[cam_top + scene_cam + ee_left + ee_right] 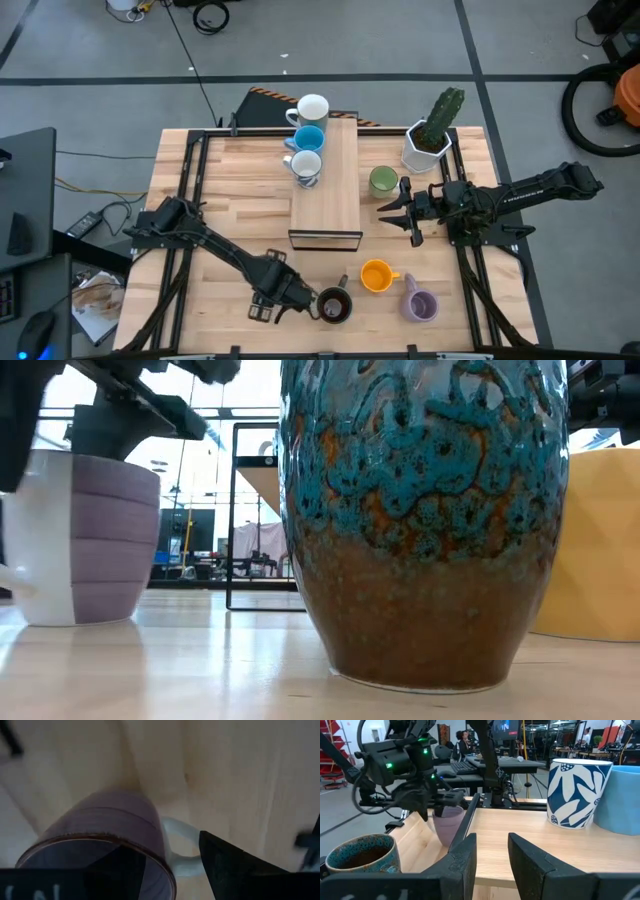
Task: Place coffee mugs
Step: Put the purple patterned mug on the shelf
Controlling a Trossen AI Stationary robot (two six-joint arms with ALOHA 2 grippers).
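The left end effector (288,296) sits at the lower middle of the high view. Its fingers (235,870) stand apart astride the rim of a lavender mug (115,820), beside its white handle. The mug stands upright on the surface (230,200), and just right of it is the dark brown mug (333,306). The right end effector (400,212) waits at centre right with its fingers apart and empty, near the green mug (383,180).
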